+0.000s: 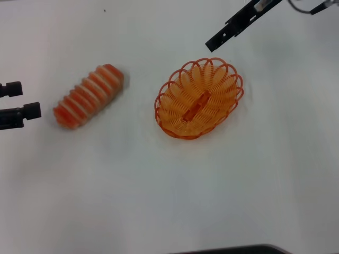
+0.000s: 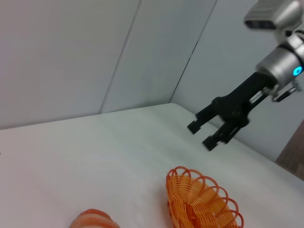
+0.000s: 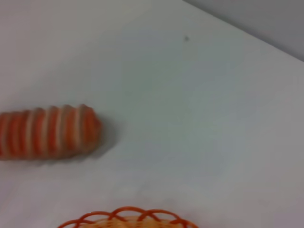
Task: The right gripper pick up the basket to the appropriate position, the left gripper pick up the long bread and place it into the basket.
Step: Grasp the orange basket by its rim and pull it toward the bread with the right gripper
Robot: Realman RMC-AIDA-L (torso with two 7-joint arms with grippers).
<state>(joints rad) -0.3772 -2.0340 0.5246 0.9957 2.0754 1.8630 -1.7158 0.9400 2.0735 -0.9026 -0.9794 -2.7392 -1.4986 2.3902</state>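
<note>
left gripper (image 1: 29, 100): far left edge of head view, matte black, two short blunt fingers pointing toward the bread; jaws spread, nothing between them, tips just beside the loaf's near end, not touching.
long bread (image 1: 88, 96): lies flat on the bench, left of centre, angled diagonally; elongated, rounded ends, orange-red crust with pale cream cross stripes, ridged look. Well apart from the basket. Also seen in right wrist view (image 3: 47, 132).
bench (image 1: 159, 196): plain white, smooth, matte.
basket (image 1: 199, 99): centre-right on bench, oval, thin orange wire, looped scalloped rim, flat orange bar along its bottom; holds nothing. Upright, long axis diagonal.
right gripper (image 2: 205, 134): above and beyond the basket's far rim, off the bench, hanging in air; black fingers on a black arm, silver wrist section behind. Jaws spread, gripping nothing, clear gap to the rim.
</note>
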